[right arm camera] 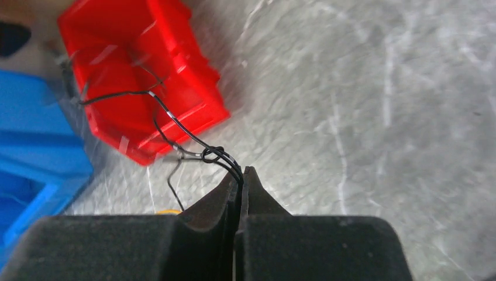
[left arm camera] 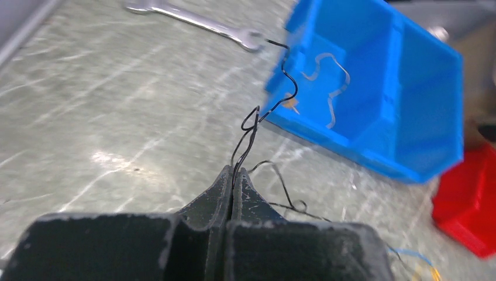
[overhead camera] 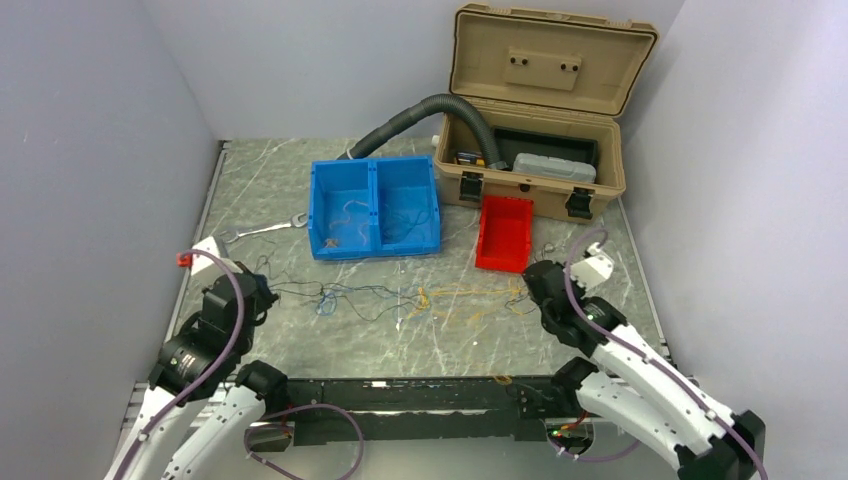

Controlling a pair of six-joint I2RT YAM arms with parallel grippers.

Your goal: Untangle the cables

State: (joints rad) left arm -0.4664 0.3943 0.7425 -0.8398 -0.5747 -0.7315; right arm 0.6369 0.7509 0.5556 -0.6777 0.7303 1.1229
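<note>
Cables point(overhead camera: 400, 298) lie strung across the desk point(overhead camera: 300, 345) between the two arms, in front of the blue bin point(overhead camera: 376, 246), with yellow strands in the middle and blue and black ones toward the left. The left gripper point(left arm camera: 232, 175) has its jaws clenched on a black wire point(left arm camera: 252, 124). The right gripper point(right arm camera: 241, 175) likewise pinches a knotted black wire point(right arm camera: 175, 124) near the red bin point(right arm camera: 117, 52). Gripping at opposite ends probably serves to stretch the tangle — knots then show and can be worked loose.

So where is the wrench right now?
In the top view the wrench lies on the left half of the table, just left of the blue bin.
</note>
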